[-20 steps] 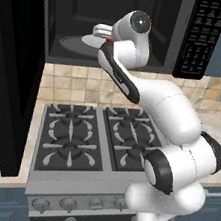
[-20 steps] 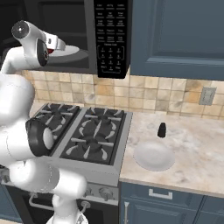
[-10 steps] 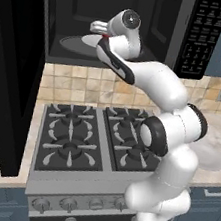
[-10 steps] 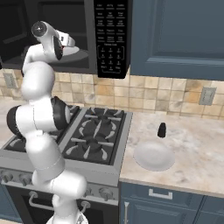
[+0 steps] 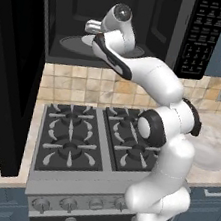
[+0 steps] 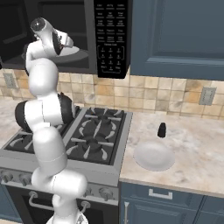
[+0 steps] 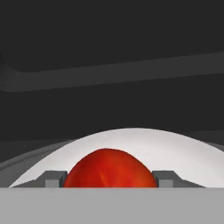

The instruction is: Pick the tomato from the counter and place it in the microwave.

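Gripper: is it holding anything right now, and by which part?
The gripper holds the tomato, one fingertip on each side of its round body, over the white plate inside the microwave.

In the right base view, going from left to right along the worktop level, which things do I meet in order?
Stove → plate → small dark bottle → wall socket. The plate and bottle sit on the counter.
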